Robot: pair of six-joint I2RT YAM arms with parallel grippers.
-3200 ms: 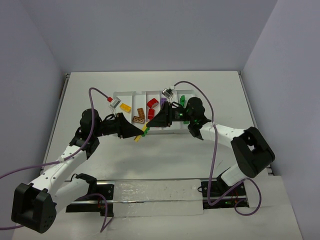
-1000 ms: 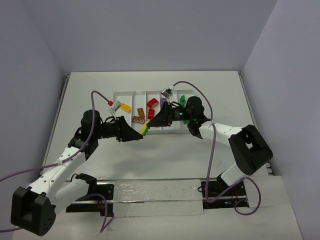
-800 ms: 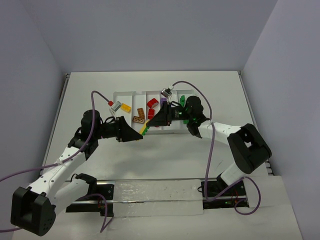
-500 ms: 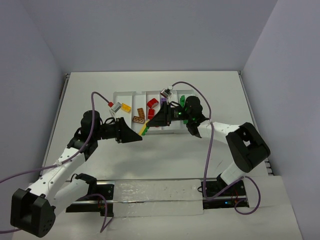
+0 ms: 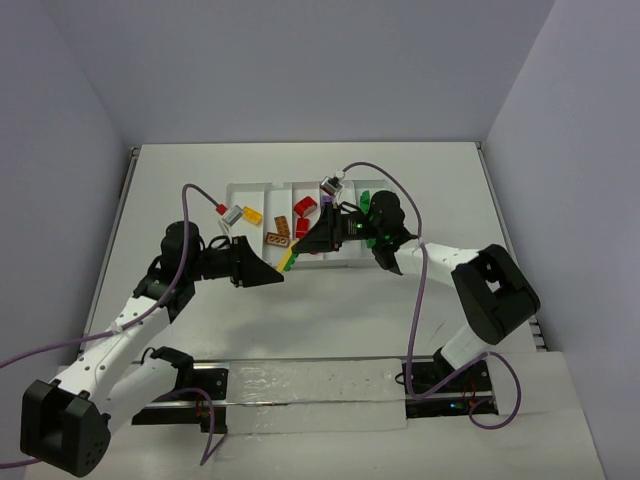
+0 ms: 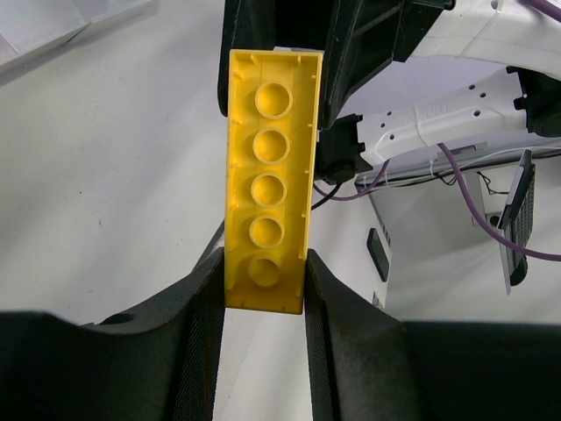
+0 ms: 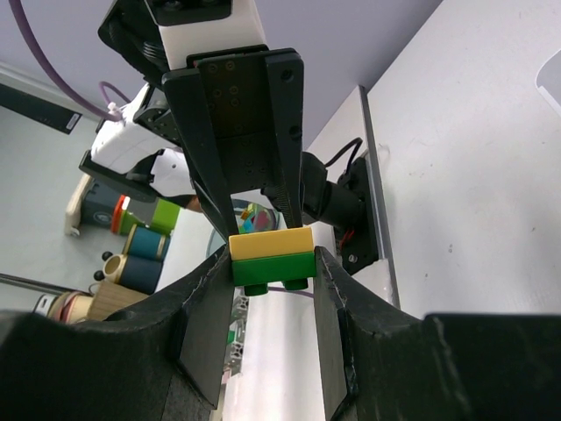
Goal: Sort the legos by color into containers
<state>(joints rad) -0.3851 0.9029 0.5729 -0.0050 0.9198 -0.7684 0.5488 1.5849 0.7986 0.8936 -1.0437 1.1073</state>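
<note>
Black fingers [image 6: 197, 333] of the left gripper [image 6: 263, 272] are closed on the near end of a long yellow brick [image 6: 270, 158], one pad against each long side. The brick's long axis runs straight out from the jaws, and its hollow underside with a row of round sockets faces the wrist camera.

The right wrist view shows the right gripper [image 7: 273, 263] clamped on the opposite end of the same two-brick stack [image 7: 273, 256], where the yellow brick lies flat on a green brick [image 7: 273, 269]. The left gripper faces it head-on from the far side.

From above, the stack hangs in the air between the two grippers. It is slanted from near-left to far-right over the near edge of the white tray [image 5: 262, 193].

The left arm [image 5: 130, 320] rises from its base, bends at the elbow and points its forearm rightward. The right arm [image 5: 450, 265] reaches leftward across the tray's right part.

Sitting in the tray are a loose yellow piece [image 5: 250, 213], brown bricks [image 5: 278, 232], red bricks [image 5: 303, 212], a purple brick [image 5: 327, 199] and green pieces [image 5: 366, 203].

White table [image 5: 300, 310] stretches from the tray's near edge to the arm bases, and more lies left, right and beyond the tray up to the walls.
</note>
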